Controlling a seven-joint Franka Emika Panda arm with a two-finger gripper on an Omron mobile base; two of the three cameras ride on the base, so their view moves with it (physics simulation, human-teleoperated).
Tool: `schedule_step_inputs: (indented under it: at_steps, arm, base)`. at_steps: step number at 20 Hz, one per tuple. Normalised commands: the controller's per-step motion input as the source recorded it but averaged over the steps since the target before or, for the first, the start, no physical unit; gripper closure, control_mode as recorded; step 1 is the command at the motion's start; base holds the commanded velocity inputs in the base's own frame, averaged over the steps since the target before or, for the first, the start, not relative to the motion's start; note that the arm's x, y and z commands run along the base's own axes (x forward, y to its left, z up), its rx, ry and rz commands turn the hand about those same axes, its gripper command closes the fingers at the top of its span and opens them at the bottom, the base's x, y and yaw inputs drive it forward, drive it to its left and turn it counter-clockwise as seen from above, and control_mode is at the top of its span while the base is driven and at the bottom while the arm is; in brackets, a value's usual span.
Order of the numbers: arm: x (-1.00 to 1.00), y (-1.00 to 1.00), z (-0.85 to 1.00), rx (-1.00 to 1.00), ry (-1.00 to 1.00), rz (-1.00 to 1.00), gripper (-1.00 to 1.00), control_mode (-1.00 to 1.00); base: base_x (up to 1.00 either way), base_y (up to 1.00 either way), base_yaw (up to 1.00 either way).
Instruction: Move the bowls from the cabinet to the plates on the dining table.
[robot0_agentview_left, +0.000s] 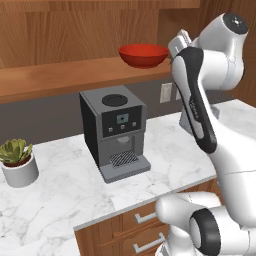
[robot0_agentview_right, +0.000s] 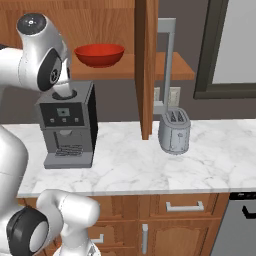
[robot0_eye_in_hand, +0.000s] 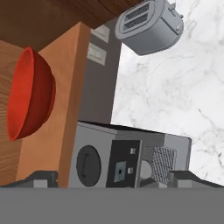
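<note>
A glossy red bowl rests on the open shelf of the brown wooden cabinet. In the rolled hand view the bowl appears on its side at the left, against the shelf board. The cabinet door stands open, edge-on, with its long grey bar handle beside it. My gripper is open with nothing between its dark fingertips. My hand hovers just right of the bowl at shelf height, apart from it. The plates and the dining table are out of view.
A grey coffee machine stands on the marble counter under the shelf. A silver toaster sits to the right, past the door. A potted plant is at the far left.
</note>
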Motion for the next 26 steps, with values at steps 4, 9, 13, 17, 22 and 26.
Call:
schedule_step_inputs:
  at_steps: [4, 9, 13, 17, 22, 26]
  arm:
    - [0.36, -0.15, 0.00, 0.04, 0.02, 0.10, -1.00, -1.00]
    - [0.28, -0.08, 0.06, 0.05, -0.01, 0.07, -1.00, -1.00]
    - [0.27, -0.05, 0.06, 0.05, -0.01, 0.05, -1.00, -1.00]
    - [0.39, 0.00, -0.01, 0.02, 0.01, 0.04, -1.00, -1.00]
    - [0.40, -0.02, -0.03, 0.01, 0.00, 0.02, -1.00, -1.00]
    - [0.41, -0.07, 0.00, 0.02, 0.00, 0.02, -1.00, -1.00]
  base:
    - [0.00, 0.00, 0.00]
    - [0.00, 0.00, 0.00]
    - [0.00, 0.00, 0.00]
    - [0.00, 0.00, 0.00]
    - [0.00, 0.00, 0.00]
    - [0.00, 0.00, 0.00]
